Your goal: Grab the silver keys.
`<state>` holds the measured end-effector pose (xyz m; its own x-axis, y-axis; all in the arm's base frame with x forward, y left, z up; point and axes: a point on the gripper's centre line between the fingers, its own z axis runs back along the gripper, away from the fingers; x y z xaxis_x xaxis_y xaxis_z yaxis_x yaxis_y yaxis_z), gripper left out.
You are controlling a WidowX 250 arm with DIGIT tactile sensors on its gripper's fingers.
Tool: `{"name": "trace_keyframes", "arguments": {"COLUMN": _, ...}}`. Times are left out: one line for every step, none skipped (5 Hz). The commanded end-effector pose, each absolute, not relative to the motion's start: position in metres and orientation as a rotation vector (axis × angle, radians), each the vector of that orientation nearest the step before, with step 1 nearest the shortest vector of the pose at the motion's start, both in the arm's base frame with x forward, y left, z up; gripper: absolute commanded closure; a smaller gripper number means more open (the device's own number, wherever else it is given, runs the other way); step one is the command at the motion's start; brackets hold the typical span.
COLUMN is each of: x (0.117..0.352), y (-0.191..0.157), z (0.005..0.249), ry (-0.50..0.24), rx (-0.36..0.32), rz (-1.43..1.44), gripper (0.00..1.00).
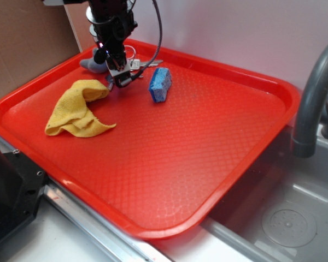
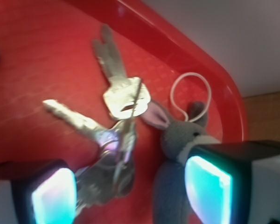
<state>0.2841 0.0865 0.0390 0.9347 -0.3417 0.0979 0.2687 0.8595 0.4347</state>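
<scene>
The red tray [image 1: 208, 164] serves as the worktop, and the action sits at its far left corner, close under the raised rim. On it, from larger to smaller, lie a crumpled yellow cloth [image 1: 79, 109] toward the left edge, a blue sponge [image 1: 160, 84] near the far edge, a grey plush mouse [image 2: 177, 154] tucked in the far corner, and the silver keys [image 2: 114, 135] just beside the mouse.

The keys look light, stiff and flat, with smooth metal that would likely slip between pads; their blades fan loosely from the wire ring, so they would probably swing once lifted. The thick cluster of key heads at the ring seems the best place to pinch, since single blades lie too flat against the tray.

The tool [image 2: 130, 191] hangs over that corner with its jaws apart and nothing between them. In the wrist view the key heads lie next to the left pad, while the mouse crowds the right pad, so a closing risks catching the plush too.
</scene>
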Motion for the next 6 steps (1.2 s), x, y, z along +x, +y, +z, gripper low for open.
{"name": "trace_keyframes", "arguments": {"x": 0.308, "y": 0.094, "z": 0.049, "ry": -0.232, "rx": 0.433, "rz": -0.274, "gripper": 1.00}}
{"name": "trace_keyframes", "arguments": {"x": 0.307, "y": 0.095, "z": 0.049, "ry": -0.223, "rx": 0.430, "rz": -0.274, "gripper": 1.00}}
{"name": "trace_keyframes", "arguments": {"x": 0.304, "y": 0.097, "z": 0.051, "ry": -0.225, "rx": 0.405, "rz": -0.267, "gripper": 1.00}}
{"name": "trace_keyframes", "arguments": {"x": 0.300, "y": 0.098, "z": 0.057, "ry": -0.233, "rx": 0.399, "rz": -0.257, "gripper": 1.00}}
{"name": "trace_keyframes", "arguments": {"x": 0.282, "y": 0.094, "z": 0.087, "ry": -0.252, "rx": 0.372, "rz": -0.231, "gripper": 1.00}}
{"name": "trace_keyframes", "arguments": {"x": 0.244, "y": 0.070, "z": 0.136, "ry": -0.299, "rx": 0.297, "rz": -0.235, "gripper": 1.00}}
